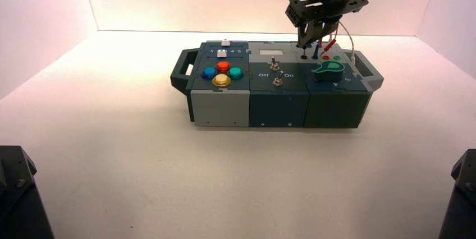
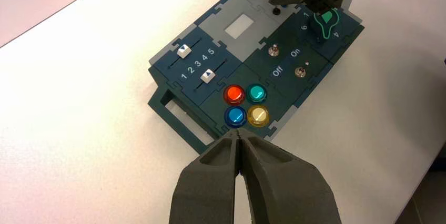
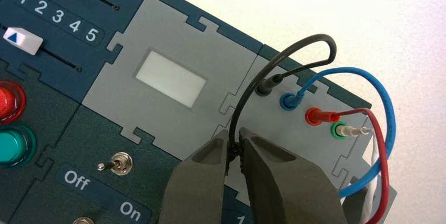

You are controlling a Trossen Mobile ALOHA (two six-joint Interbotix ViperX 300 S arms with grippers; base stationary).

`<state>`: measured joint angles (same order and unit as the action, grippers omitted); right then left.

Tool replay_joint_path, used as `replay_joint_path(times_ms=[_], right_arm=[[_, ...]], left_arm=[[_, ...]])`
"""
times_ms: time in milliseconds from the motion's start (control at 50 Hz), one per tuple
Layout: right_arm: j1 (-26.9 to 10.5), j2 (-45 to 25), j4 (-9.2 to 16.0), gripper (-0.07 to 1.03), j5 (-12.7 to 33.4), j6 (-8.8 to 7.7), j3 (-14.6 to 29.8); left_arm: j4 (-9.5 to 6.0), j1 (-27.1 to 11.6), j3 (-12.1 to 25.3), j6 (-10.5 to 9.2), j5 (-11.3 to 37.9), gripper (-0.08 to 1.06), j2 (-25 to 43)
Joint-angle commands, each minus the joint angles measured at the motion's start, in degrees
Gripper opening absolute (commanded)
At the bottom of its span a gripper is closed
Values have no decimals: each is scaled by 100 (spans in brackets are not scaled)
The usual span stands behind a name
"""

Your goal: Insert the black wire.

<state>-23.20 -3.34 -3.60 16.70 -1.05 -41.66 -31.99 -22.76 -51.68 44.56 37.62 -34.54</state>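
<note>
The black wire [image 3: 273, 58] has one plug standing in the black socket [image 3: 264, 87] on the grey panel. From there it loops up and runs down between the fingers of my right gripper [image 3: 236, 148], which is shut on its other end just above the panel. What the fingers cover of that end is hidden. In the high view the right gripper [image 1: 307, 41] hangs over the back right of the box [image 1: 278, 101]. My left gripper [image 2: 239, 133] is shut on nothing and hovers off the box's edge by the four round buttons.
Blue [image 3: 288, 101], red [image 3: 314, 116] and white-in-green [image 3: 341, 130] plugs stand in a row beside the black socket, with their wires arching over the box's edge. Toggle switches [image 3: 118, 164], a white window [image 3: 170, 78], two sliders [image 2: 195, 64] and a green knob [image 1: 329, 70] share the top.
</note>
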Motion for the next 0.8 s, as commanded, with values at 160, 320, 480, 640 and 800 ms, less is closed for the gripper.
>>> replay_joint_path(times_ms=[160,320,480,640,800], right_arm=[[53,53,123,-2,9,18,-35],[44,105,229,-2,9,18,-97],[44,141,264,-2,35,26,-105],[26,158,316,-2,44,18,-105],[18,158,316,-2,18,18,-70]], left_arm=[[-26,18,114,9,-35,-3,-26],[-26,18,123,9,-35,-3,-26],[-26,26,123,9,-35,-3,-26],[-26,26,123,18,-35,-3,-26],[-26,26,114,9,-35,-3,-26]])
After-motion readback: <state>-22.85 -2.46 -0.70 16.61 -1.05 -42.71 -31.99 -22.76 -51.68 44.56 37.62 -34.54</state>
